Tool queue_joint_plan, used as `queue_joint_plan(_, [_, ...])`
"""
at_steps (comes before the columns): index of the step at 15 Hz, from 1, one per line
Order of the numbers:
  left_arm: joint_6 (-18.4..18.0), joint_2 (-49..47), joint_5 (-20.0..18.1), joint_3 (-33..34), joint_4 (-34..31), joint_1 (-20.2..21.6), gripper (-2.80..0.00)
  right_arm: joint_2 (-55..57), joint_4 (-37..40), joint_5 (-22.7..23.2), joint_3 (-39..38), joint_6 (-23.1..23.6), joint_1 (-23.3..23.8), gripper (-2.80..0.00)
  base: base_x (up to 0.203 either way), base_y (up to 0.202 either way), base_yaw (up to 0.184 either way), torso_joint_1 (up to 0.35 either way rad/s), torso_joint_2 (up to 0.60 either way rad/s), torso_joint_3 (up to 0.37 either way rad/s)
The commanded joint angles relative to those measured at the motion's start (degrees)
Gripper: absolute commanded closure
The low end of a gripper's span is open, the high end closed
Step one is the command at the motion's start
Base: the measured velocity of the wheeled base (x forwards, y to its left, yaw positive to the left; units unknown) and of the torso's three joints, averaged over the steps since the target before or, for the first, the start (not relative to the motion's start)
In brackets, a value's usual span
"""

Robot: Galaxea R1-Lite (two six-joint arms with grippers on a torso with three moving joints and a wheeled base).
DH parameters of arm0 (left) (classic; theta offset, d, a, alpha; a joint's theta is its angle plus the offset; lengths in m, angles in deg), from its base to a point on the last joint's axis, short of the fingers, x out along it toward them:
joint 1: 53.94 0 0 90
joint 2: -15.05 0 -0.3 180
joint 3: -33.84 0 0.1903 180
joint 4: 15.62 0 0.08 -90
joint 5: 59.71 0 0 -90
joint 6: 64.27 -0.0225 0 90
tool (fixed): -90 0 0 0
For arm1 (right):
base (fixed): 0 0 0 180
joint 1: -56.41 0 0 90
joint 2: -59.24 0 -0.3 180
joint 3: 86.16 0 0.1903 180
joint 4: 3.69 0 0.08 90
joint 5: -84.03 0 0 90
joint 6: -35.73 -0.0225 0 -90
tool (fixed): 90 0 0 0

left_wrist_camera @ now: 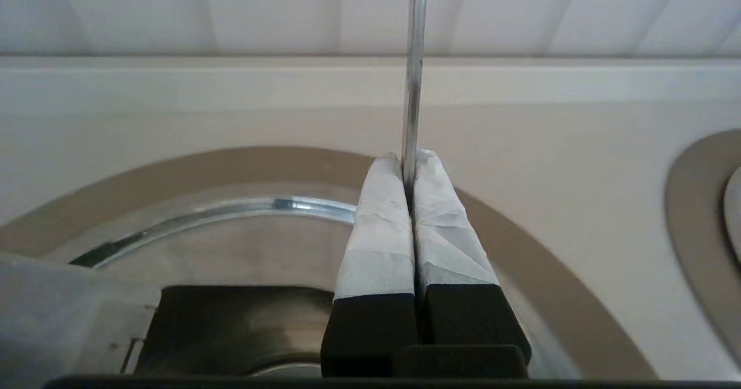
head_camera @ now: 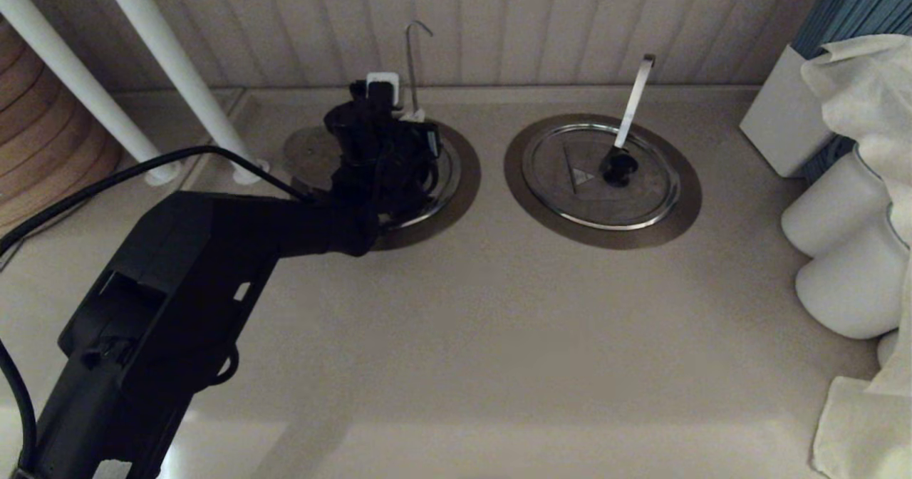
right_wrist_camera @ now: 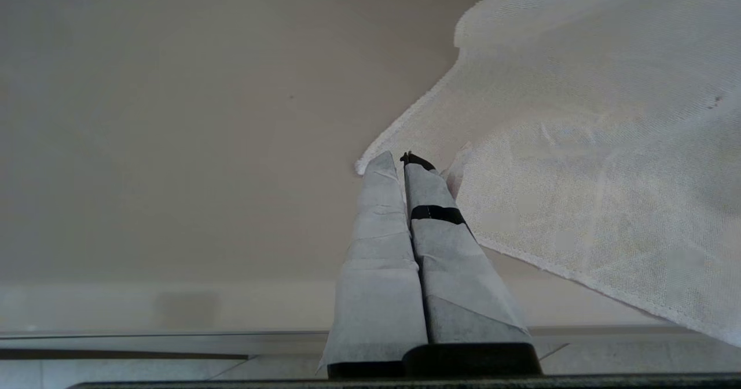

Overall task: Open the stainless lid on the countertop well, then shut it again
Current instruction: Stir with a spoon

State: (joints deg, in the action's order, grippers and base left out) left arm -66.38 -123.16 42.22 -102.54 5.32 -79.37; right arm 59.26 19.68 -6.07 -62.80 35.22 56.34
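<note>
The countertop well lies at the back left, ringed by a brushed-steel flange. My left arm covers most of the stainless lid; its rim shows, and its black knob is hidden. The slim hook-tipped handle rises at the well's far edge. My left gripper lies low over the lid, shut, with its tips right at the handle. They pinch it. My right gripper hangs shut and empty over bare counter beside a white cloth.
The twin well with its lid and broad white handle sits to the right. White rolls, a cloth and a box line the right edge. Two white poles stand at the back left.
</note>
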Motion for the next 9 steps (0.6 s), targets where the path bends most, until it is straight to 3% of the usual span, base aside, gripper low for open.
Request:
queue_joint_plan(1, [0.0, 0.84, 0.12, 0.25, 0.25, 0.03, 0.0, -0.11, 0.0, 0.01, 0.0, -0.01, -0.01, 0.0, 0.0, 0.0, 0.0, 0.0, 0.0, 0.0])
queue_joint_plan(5, [-0.04, 4.71, 0.61, 9.52, 0.29, 0.13, 0.0, -0.11, 0.0, 0.01, 0.0, -0.01, -0.01, 0.0, 0.0, 0.0, 0.0, 0.0, 0.0, 0.0])
queue_joint_plan(9, [-0.26, 8.55, 0.73, 14.3, 0.78, 0.57, 0.0, -0.05, 0.0, 0.01, 0.0, -0.01, -0.01, 0.0, 0.0, 0.0, 0.0, 0.0, 0.0, 0.0])
